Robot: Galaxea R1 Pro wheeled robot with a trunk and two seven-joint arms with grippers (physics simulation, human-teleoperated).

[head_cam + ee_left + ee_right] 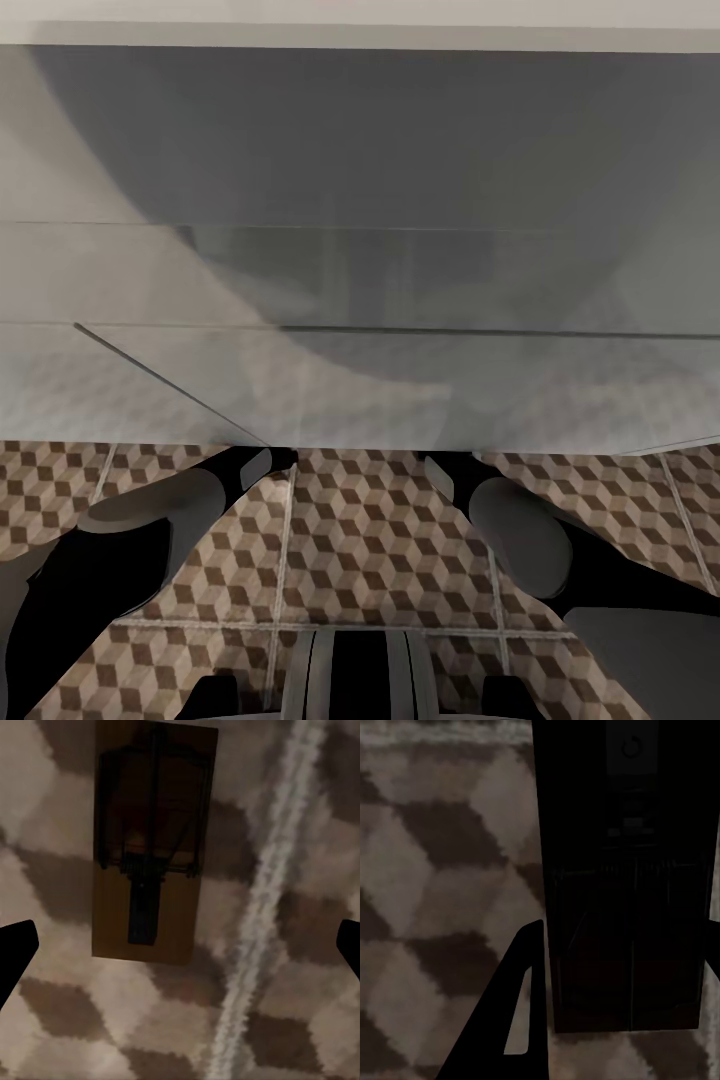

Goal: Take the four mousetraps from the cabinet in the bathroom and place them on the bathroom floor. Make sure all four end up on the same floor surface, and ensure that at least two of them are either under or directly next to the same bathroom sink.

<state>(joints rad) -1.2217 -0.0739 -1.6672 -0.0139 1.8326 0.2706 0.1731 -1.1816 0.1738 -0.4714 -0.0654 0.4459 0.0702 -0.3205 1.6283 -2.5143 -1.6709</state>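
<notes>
Left gripper wide open over trap flat on tiles by a grout line; right gripper straddles a second trap, grip unclear; light, stiff, thin, so probably pinch long edges.

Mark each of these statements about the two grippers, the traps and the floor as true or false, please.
1. The left gripper is open, and its fingers stand clear of the flat brown wooden mousetrap. True.
2. That mousetrap lies on a plain white floor. False: it lies on the cube-patterned brown and beige floor tiles.
3. A pale grout line runs beside that mousetrap. True.
4. Both arms reach over the top of the wide pale unit. False: the left arm and the right arm go under its lower edge.
5. The second mousetrap, in the right wrist view, is brightly lit. False: it is in deep shadow.
</notes>
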